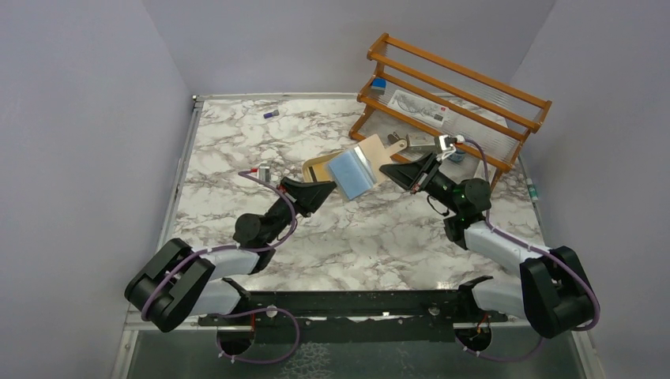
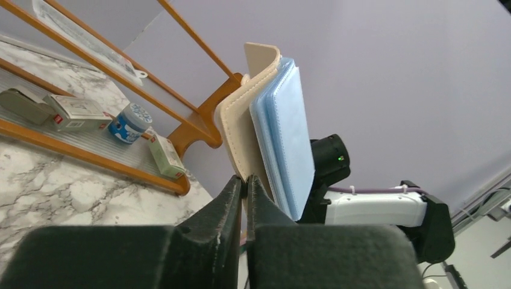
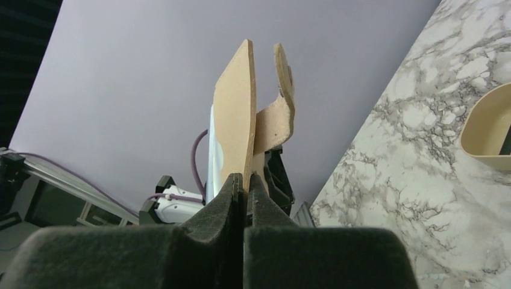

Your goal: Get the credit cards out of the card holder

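- The left gripper (image 1: 330, 188) is closed tight on the lower edge of the beige-tan leather-like folding card holder (image 1: 365, 160), its fingers (image 2: 232, 195) pinching the stitched panel.
- The right gripper (image 1: 394, 170) is likewise clamped, with no visible gap, on the opposite tan panel (image 3: 236, 120); the snap tab (image 3: 283, 69) stands just beside it.
- The card holder hangs open between both grippers, off the marbled white-grey desk (image 1: 355, 237).
- The thin, flat pale blue plastic card sleeves (image 2: 286, 129) lie stacked against the holder's inner face, still seated in it. Their count cannot be told.
- An oval tan tray (image 1: 314, 166) sits on the desk partly behind the holder.
- An orange-brown wooden slatted rack (image 1: 466, 79) stands at the far right corner.
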Controlling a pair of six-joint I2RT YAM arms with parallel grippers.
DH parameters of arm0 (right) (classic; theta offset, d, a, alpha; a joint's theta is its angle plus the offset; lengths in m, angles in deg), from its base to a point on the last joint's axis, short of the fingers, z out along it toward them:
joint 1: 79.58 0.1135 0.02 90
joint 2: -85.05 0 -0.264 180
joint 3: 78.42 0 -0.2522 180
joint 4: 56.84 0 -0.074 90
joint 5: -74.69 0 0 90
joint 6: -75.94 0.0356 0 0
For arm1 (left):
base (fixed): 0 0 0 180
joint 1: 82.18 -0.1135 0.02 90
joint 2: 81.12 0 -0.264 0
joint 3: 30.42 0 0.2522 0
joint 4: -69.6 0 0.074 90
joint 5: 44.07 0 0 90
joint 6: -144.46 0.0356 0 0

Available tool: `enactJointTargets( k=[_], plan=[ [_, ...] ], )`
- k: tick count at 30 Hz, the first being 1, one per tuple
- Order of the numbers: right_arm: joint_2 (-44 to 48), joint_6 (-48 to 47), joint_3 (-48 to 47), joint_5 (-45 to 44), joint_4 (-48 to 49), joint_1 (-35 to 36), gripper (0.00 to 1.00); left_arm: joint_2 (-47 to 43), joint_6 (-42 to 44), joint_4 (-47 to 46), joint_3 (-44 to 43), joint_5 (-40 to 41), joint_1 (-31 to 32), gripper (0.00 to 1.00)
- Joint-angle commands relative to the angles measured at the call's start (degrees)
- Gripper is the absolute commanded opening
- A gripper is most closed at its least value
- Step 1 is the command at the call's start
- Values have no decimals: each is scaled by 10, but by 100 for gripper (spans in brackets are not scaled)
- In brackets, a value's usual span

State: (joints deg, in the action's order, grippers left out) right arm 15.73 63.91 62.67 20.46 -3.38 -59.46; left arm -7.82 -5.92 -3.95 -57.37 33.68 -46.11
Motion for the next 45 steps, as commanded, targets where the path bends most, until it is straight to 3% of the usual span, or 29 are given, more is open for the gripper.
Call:
enactJointTargets(
  k=[1, 11, 13, 15, 21, 26, 30, 33, 38, 45],
  plan=[
    [11, -18, 10, -4, -10, -1, 1, -28, 6, -154, 7, 11, 2, 0],
    [8, -25, 24, -8, -14, 0, 1, -75, 7, -150, 22, 11, 2, 0],
    [4, -40, 23, 1, -17, -1, 9, -82, 0, -118, 15, -6, 1, 0],
    [6, -55, 22, 8, -30, 0, 23, -97, -1, -33, -8, -33, 1, 0],
    [60, -168, -17, 2, -225, 0, 38, -192, 58, 238, -27, -22, 1, 0],
    [84, -268, -51, -25, -390, 0, 72, -280, 133, 501, -84, 18, 1, 0],
    [85, -329, -73, -46, -474, -1, 86, -270, 183, 681, -151, 41, 1, 0],
    [94, -371, -90, -66, -526, 0, 88, -236, 224, 796, -202, 54, 1, 0],
    [105, -415, -110, -96, -581, 0, 89, -184, 259, 893, -239, 59, 1, 0],
    [92, -423, -100, -92, -581, -1, 89, -126, 235, 915, -232, 18, 4, 0]
  ],
)
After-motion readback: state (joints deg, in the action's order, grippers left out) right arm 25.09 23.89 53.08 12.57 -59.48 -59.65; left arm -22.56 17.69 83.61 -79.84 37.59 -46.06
